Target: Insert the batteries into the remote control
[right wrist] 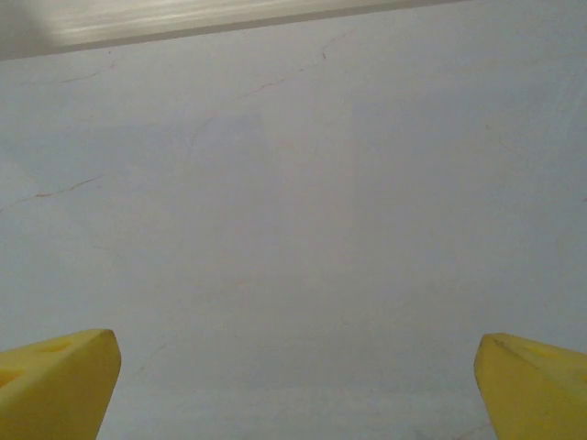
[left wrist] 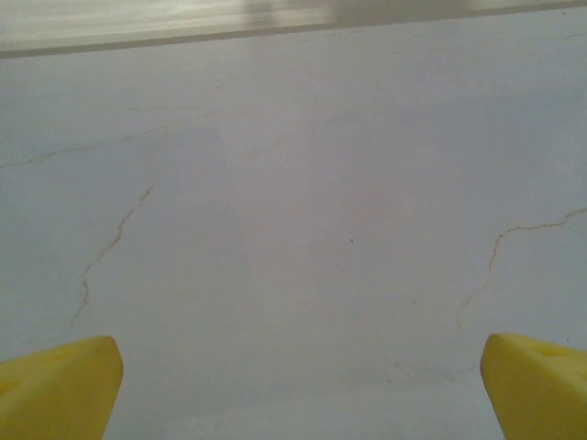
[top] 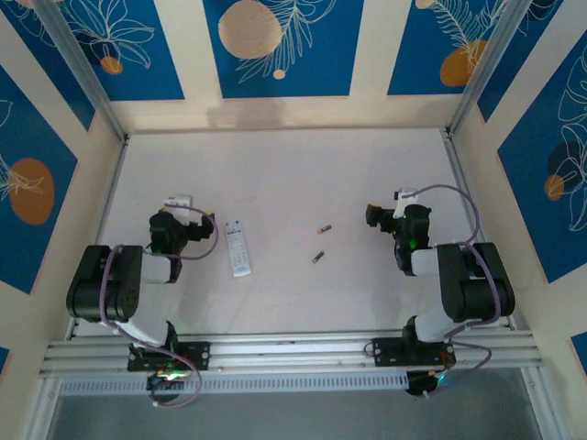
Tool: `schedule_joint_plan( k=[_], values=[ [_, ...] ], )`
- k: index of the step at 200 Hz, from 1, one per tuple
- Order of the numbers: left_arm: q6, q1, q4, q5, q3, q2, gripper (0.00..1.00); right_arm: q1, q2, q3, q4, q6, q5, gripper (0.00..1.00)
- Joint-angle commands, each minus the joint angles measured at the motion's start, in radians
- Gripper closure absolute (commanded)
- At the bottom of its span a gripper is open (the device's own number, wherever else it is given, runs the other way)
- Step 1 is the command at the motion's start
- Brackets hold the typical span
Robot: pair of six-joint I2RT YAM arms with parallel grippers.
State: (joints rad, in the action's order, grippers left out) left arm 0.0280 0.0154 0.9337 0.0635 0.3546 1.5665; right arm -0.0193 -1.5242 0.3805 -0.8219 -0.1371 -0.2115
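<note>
Both arms sit folded back at the near edge of the table (top: 275, 165), one on each side. The left gripper (left wrist: 300, 357) is spread wide. Its yellow fingers (left wrist: 60, 390) poke into the bottom corners of the wrist view, and between them there's nothing but bare white tabletop crossed by a few hairline cracks (left wrist: 115, 240).

Same story on the right: the right gripper (right wrist: 296, 353) is spread just as wide, yellow fingertips (right wrist: 537, 385) far apart, nothing in its grasp. Ahead of it is pale tabletop, with a strip of the far wall's foot along the top of the view.

From above, the remote control (top: 238, 247) lies flat and button side up on the left half of the table. Its long side runs roughly away from the arms, and it sits near the left arm's wrist without touching it.

The batteries (top: 324, 228) lie loose in the middle of the table, between the two arms. One is further back and the other battery (top: 318, 257) a little nearer the bases, close together but not touching (too small here to tell which end is which). They sit to the right of the remote control, well apart from it.

Blue panels (top: 275, 46) with white leaf outlines and orange discs line the walls around the table
</note>
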Motion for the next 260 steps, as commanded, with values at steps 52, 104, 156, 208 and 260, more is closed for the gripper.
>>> schedule_joint_plan(
  k=[52, 104, 156, 208, 260],
  values=[
    [0.007, 0.004, -0.004, 0.024, 0.02, -0.006, 0.0, 0.002, 0.002, 0.025, -0.005, 0.02, 0.026, 0.01],
    [0.006, 0.004, 0.0, 0.024, 0.017, -0.006, 0.0, 0.005, 0.004, 0.026, -0.003, 0.02, 0.042, 0.01],
    [0.013, 0.016, 0.009, -0.011, -0.02, -0.086, 0.0, -0.004, 0.153, 0.073, 0.223, -0.004, -0.005, 0.01],
    [-0.219, 0.141, -0.671, -0.373, 0.156, -0.541, 0.05, -0.058, 0.608, 0.23, 0.918, -0.383, -0.029, 0.0],
    [-0.611, 0.24, -1.437, -0.188, 0.576, -0.413, 0.23, -0.442, 0.561, 0.409, 1.196, -0.486, 0.051, 0.02]
  ],
)
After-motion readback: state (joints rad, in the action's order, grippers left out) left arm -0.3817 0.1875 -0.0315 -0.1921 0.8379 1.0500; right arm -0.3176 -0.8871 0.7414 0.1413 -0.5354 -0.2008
